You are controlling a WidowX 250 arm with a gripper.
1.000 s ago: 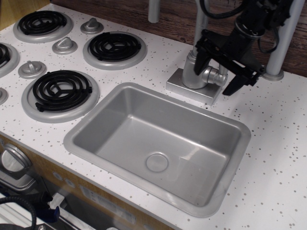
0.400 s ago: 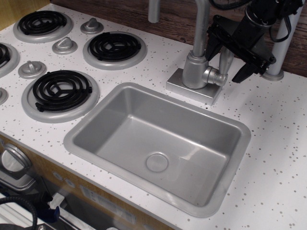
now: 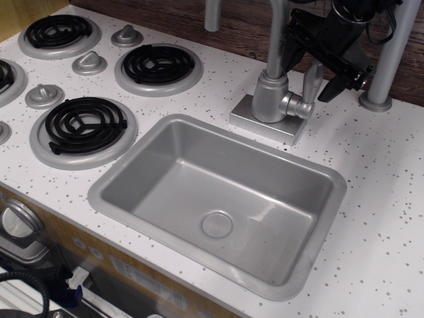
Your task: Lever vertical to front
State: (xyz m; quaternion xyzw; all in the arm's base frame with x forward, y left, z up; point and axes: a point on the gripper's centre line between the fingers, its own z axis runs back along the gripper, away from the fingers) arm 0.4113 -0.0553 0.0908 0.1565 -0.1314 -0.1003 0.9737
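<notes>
The lever (image 3: pixel 311 80) is a short silver-grey paddle standing upright, joined by a round stub (image 3: pixel 296 106) to the cylindrical faucet base (image 3: pixel 269 97) behind the sink. My black gripper (image 3: pixel 313 68) hangs just above and behind the lever's top. Its two fingers (image 3: pixel 293 50) are spread apart on either side of the lever's upper end and do not clamp it. The tall spout pipe (image 3: pixel 277 33) rises from the base to the left of the gripper.
The grey sink basin (image 3: pixel 218 199) lies in front of the faucet. Several black stove burners (image 3: pixel 83 124) and round grey knobs (image 3: pixel 89 63) fill the left. A grey post (image 3: pixel 386 59) stands at the right rear. A wooden wall runs behind.
My gripper has risen and moved back to the right, from down around the lever's stub to above the lever's top. The lever now shows fully and stands upright.
</notes>
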